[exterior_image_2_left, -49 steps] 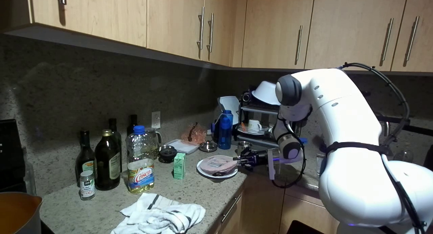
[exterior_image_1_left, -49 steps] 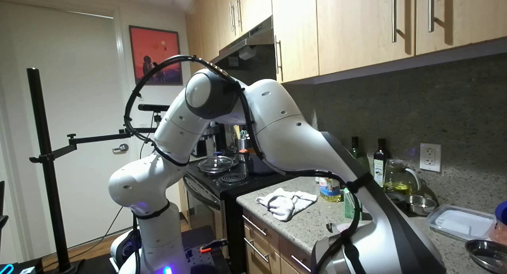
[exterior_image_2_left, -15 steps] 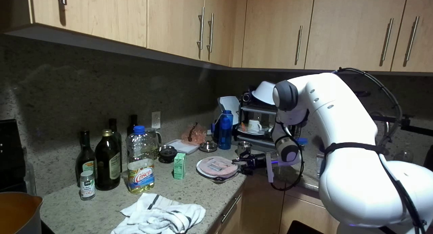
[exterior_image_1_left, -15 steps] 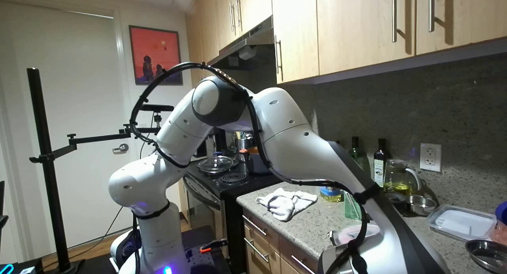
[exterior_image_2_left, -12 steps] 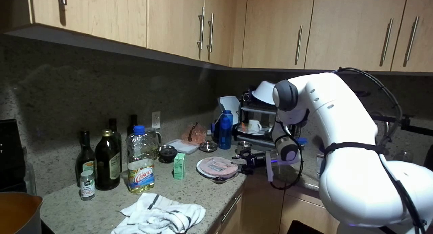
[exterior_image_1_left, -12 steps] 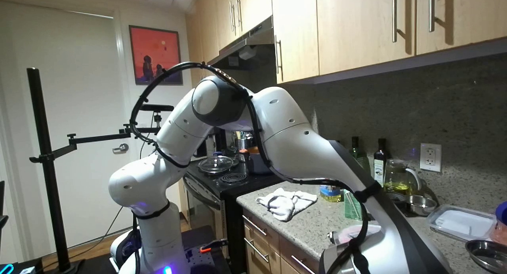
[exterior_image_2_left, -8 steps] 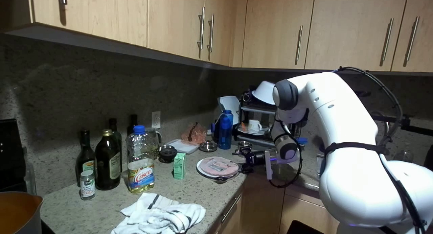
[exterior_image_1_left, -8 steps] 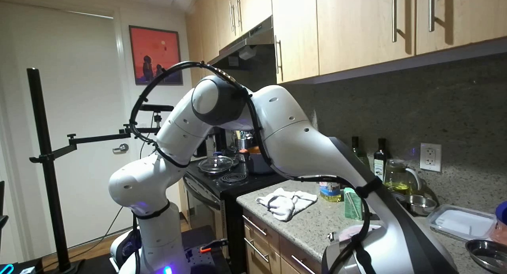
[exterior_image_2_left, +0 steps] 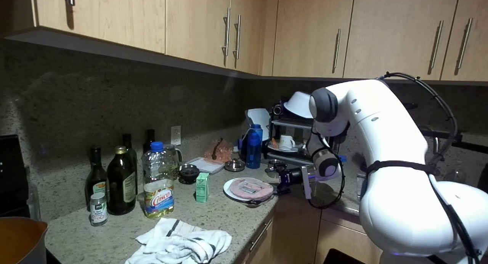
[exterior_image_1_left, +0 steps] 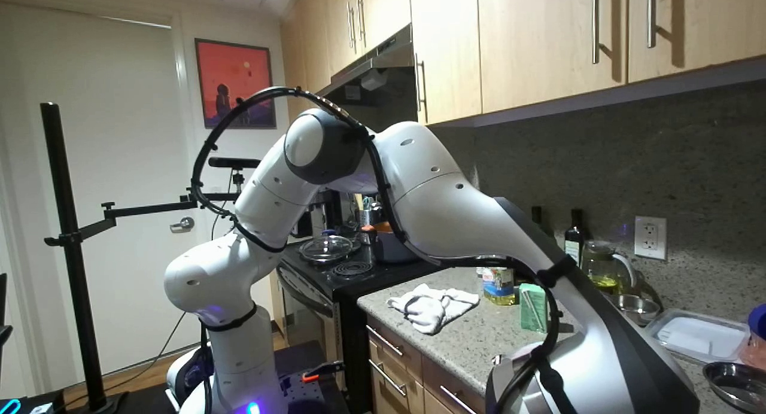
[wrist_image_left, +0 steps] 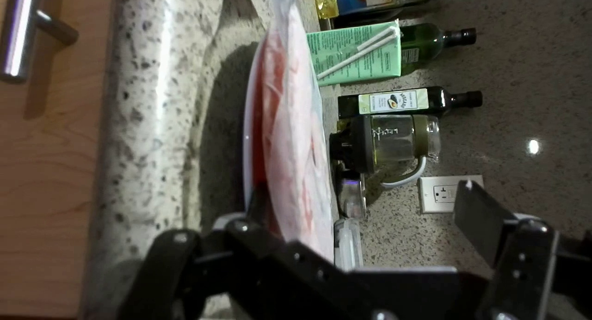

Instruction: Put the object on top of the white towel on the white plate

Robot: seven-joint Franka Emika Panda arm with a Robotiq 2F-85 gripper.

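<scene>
While the pink wrapped package (exterior_image_2_left: 251,188) is borne by the white plate (exterior_image_2_left: 228,188) on the counter (exterior_image_2_left: 244,220), the jaws are seen released just beside it, spread wide in the wrist view. One of them is set low, close to the plate's rim, and the other is held well above; whether plate or package is touched cannot be told. The plate is covered off-centre, a strip of white being shown at the side away from the jaws. The white towel (exterior_image_2_left: 183,241) is bunched on the counter, well apart from the plate, and is seen in both exterior views. Behind the towel, a blue-capped bottle (exterior_image_2_left: 158,187) is stood upright, with a green carton (exterior_image_2_left: 202,187) placed nearer the plate. In an exterior view, the plate is hidden by the arm (exterior_image_1_left: 419,163).
</scene>
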